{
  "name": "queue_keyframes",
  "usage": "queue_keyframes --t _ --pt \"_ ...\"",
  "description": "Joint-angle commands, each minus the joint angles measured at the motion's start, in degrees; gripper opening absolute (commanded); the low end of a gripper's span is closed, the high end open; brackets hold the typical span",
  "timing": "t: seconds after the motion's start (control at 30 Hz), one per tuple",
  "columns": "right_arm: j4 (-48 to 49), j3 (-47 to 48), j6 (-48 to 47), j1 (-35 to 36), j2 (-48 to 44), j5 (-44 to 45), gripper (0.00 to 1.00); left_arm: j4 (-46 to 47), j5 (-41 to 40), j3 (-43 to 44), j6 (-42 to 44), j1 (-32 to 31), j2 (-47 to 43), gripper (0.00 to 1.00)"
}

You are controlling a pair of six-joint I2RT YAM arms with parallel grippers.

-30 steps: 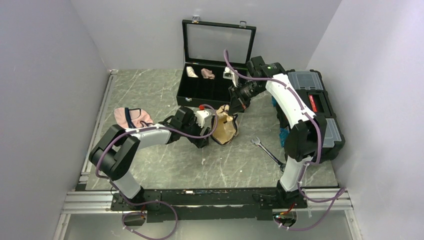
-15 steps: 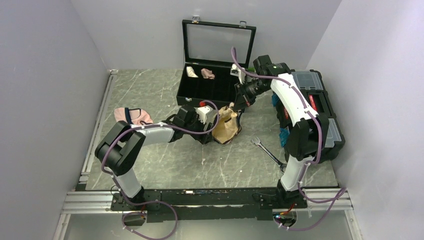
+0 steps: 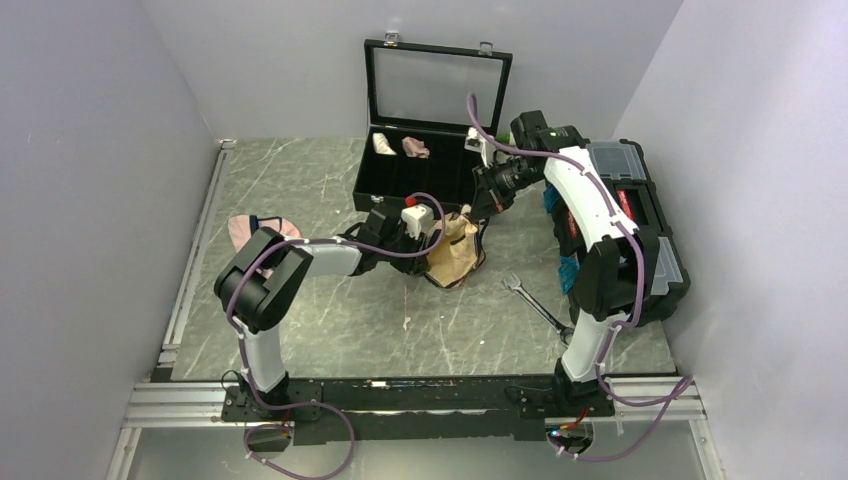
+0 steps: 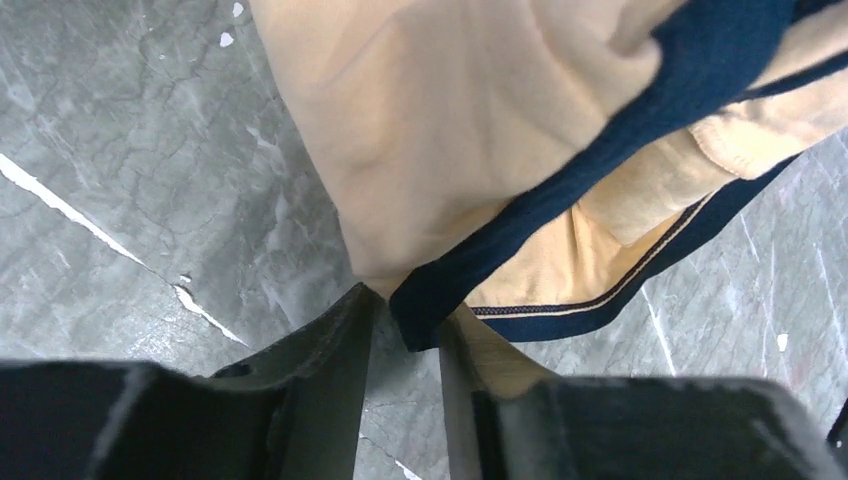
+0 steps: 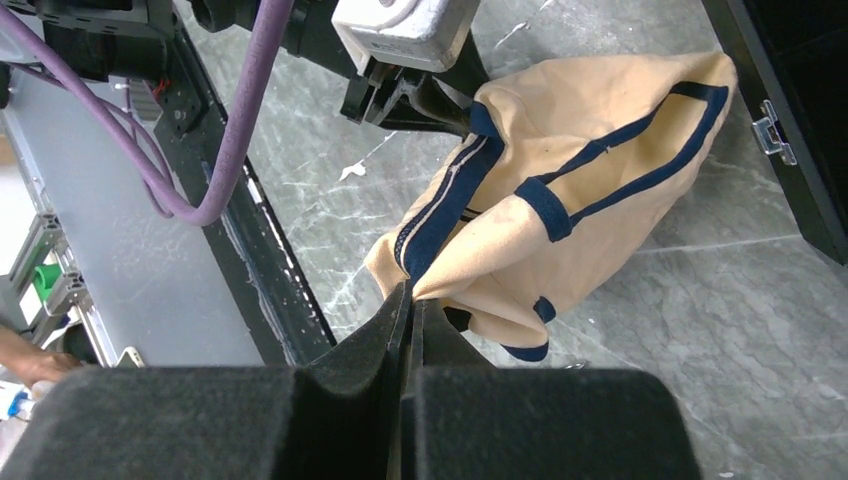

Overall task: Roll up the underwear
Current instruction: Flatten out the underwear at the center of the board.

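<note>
The tan underwear (image 3: pixel 455 255) with navy edging hangs crumpled at mid-table, its lower part resting on the marble. My right gripper (image 3: pixel 470 212) holds it from above, shut on a pinch of its upper edge (image 5: pixel 412 290). In the right wrist view the underwear (image 5: pixel 580 190) droops away from the jaws. My left gripper (image 3: pixel 432 240) reaches in low from the left. In the left wrist view its jaws (image 4: pixel 408 300) stand narrow, closing around a corner of the navy band of the underwear (image 4: pixel 450 120).
A black case (image 3: pixel 372 190) with its lid up stands behind, holding a cream roll (image 3: pixel 381 143) and a pink roll (image 3: pixel 415 148). Pink underwear (image 3: pixel 245 232) lies at the left. A wrench (image 3: pixel 530 300) lies right of centre. A black toolbox (image 3: pixel 640 215) stands on the right.
My left gripper slid right to the underwear and its jaws narrowed onto the navy edge. My right gripper shifted slightly right and back with the underwear.
</note>
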Motion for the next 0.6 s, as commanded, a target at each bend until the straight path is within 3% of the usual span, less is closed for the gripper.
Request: queue_keyframes --t 0.0,0.1,0.23,0.4,0.57 --pt "0.37 0.23 0.06 -0.96 -0.66 0.82 0.0 0.02 -1.3 1.45 -0.7 0.8 0.7 0.26" --pt "1.09 -0.63 0.69 -1.66 -1.47 5.35 0.0 -3.65 0.96 3.5 0.82 3.76 0.17 0.01" --pt "2.89 -2.03 1.68 -1.76 -2.93 17.43 0.0 -11.12 5.59 7.32 5.07 7.89 -2.87 0.0" --pt "3.5 -3.3 2.16 -1.71 -2.35 33.65 0.0 -23.51 4.89 12.19 11.04 11.5 -8.22 0.0" --pt "7.43 -6.98 3.28 -1.6 -3.71 40.57 0.0 -31.1 2.27 15.02 14.31 14.15 -12.33 0.0"
